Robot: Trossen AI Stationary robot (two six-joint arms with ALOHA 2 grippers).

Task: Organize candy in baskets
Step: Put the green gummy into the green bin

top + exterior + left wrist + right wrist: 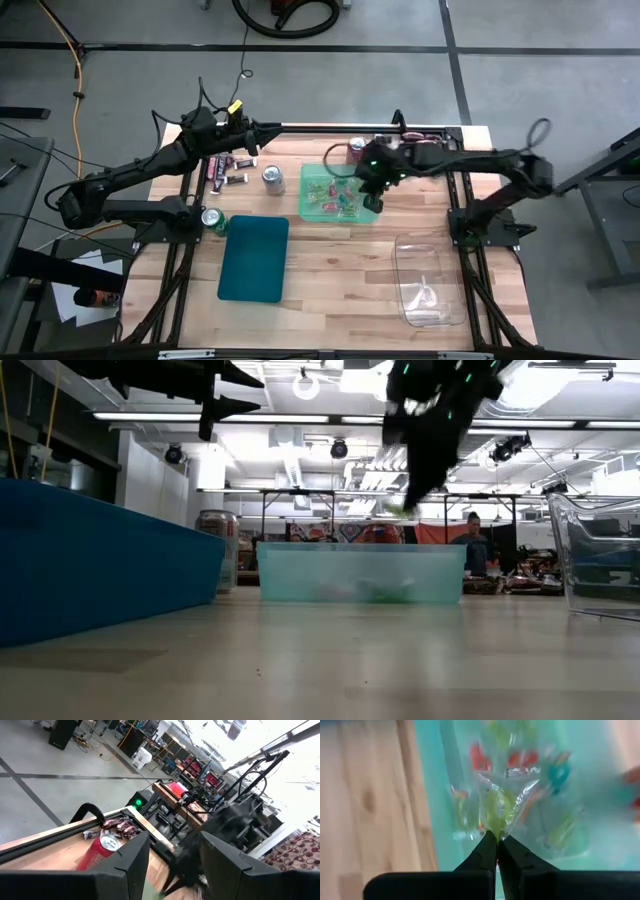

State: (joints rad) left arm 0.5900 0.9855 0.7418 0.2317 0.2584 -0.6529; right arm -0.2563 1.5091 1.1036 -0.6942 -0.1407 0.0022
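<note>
pinching a green candy in a clear wrapper by its twisted end, the right hand is seen with its fingers pressed together, held above the near right part of the translucent light green basket. in the low view this hand hangs over that basket, apart from its rim. more wrapped candies in red, green and mixed bright colours are spread over the basket's floor below. just beyond the basket, at the far edge of the counter, a red soda can is seen beside the right arm. a silver can stands to the left of the green basket, and past it several pink and dark mini bars lie loose on the wood. the left hand is held in the air over the far edge of the counter, near those bars, with its fingers spread and nothing between them. a green can stands near the left edge, just beside the far left corner of the opaque dark teal basket, in which no candy can be made out. the clear basket lies at the near right, well apart from the others; whether it holds anything cannot be told.
</note>
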